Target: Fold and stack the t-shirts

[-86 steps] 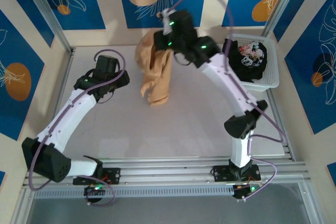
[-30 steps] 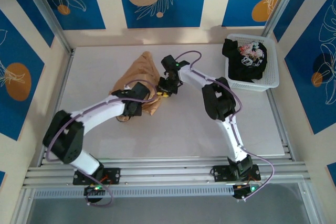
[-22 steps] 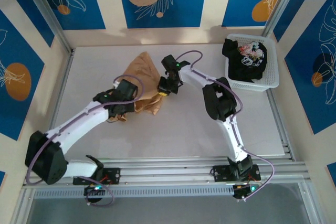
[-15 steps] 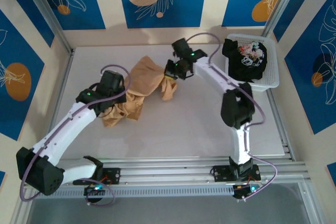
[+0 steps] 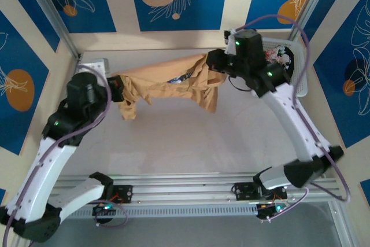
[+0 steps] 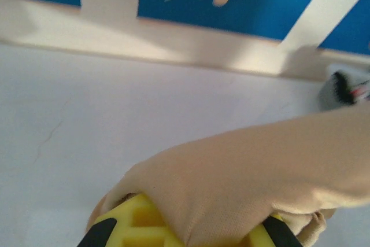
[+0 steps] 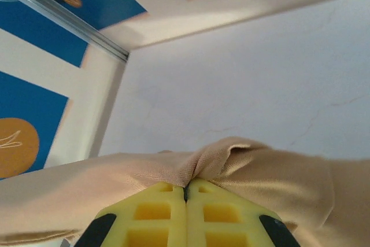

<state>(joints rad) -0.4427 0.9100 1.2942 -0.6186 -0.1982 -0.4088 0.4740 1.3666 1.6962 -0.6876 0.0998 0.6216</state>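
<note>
The left gripper [image 5: 115,87] and right gripper [image 5: 211,65] each clench an end of the tan tee [image 5: 167,85], stretching it aloft left of the basket [image 5: 302,85], likely to lay it flat for folding. The black tee [image 5: 286,61] sits in the basket.

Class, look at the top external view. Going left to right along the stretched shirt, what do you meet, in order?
left pincer → tan t-shirt → right pincer → white basket
</note>
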